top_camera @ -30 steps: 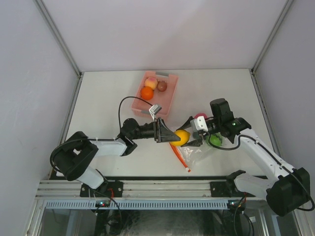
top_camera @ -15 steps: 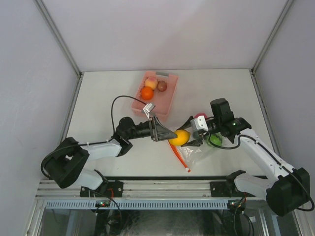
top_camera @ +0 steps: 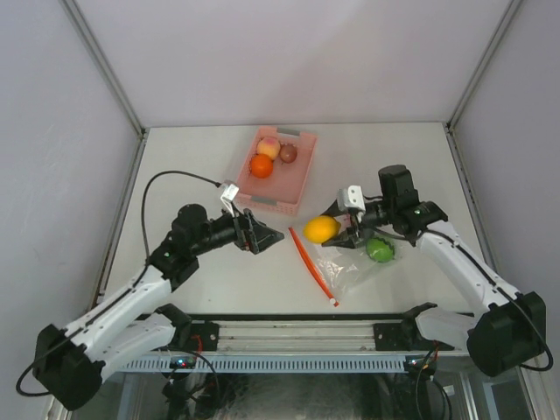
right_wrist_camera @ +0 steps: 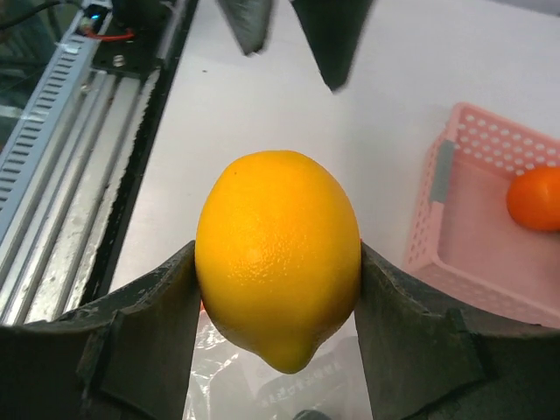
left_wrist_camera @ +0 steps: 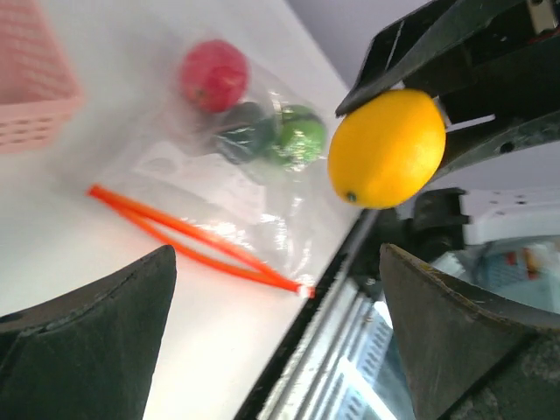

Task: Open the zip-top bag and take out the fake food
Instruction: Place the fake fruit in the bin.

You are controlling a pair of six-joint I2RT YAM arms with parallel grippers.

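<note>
clamping the lemon [right_wrist_camera: 278, 258] across its middle, the right claw [top_camera: 329, 231] is holding it well above the bag [top_camera: 350, 267] lying on the surface [top_camera: 192, 175]; it is looking light, hard, slick. the left claw [top_camera: 265, 236] is gaping, empty.

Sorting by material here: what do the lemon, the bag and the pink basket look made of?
Lemon: probably plastic, evenly yellow, faintly dimpled, soft sheen. Bag: thin clear plastic film, wrinkled and glinting. Basket: seemingly rigid pink plastic, matte, perforated walls.
</note>
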